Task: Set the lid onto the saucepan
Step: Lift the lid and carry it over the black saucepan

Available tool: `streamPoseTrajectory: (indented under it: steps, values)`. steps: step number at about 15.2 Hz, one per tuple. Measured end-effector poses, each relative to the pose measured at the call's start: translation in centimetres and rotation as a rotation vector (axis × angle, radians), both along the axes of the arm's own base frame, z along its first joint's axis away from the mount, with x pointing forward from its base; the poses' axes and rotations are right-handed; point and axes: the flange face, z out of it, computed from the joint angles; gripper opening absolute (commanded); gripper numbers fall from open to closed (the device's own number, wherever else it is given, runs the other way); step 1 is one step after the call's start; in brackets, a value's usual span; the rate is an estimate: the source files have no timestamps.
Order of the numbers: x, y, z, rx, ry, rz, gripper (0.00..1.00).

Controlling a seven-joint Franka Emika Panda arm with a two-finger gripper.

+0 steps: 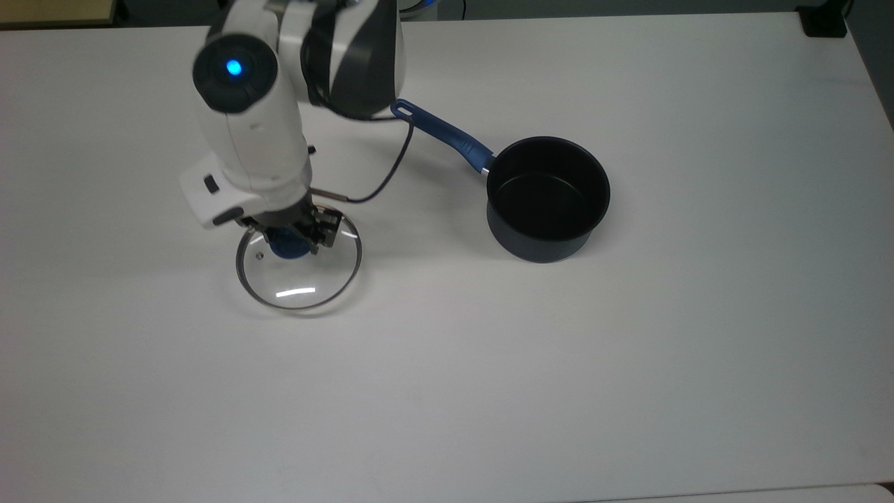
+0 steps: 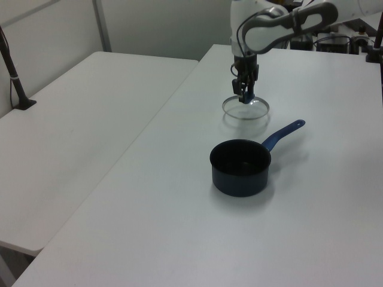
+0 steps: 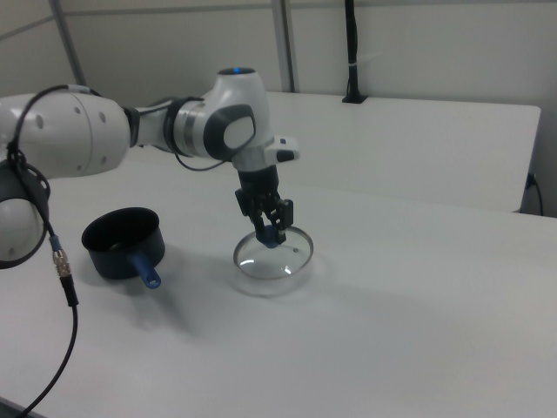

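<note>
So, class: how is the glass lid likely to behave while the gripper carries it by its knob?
The lid looks rigid, so it should not flex. Held by its blue knob alone in the gripper, it may tilt or swing. Being glass, it is probably fragile if dropped.

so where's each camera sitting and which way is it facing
Top view: overhead, looking down on the table; arm and gripper over the lid.
Left view: raised, beyond the saucepan, facing the gripper holding the lid.
Right view: raised, opposite side; saucepan at the right view's left, arm reaching across.
All share lid and saucepan.
</note>
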Motion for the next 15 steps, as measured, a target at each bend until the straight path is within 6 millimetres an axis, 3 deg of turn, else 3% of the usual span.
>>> streamPoseTrajectory:
  steps: [4, 7, 11, 13, 15]
  values:
    - [-1.3, -0.5, 4.8, 0.017, -0.011, -0.020, 0.36]
    - [-3.0, -2.6, 8.2, 0.037, -0.005, -0.069, 0.36]
    - [-3.3, -2.7, 10.7, 0.036, -0.030, -0.071, 0.36]
    - [-3.1, -0.5, 11.1, 0.031, -0.029, -0.048, 0.36]
    - [-3.1, 5.1, 11.8, 0.014, 0.000, -0.002, 0.36]
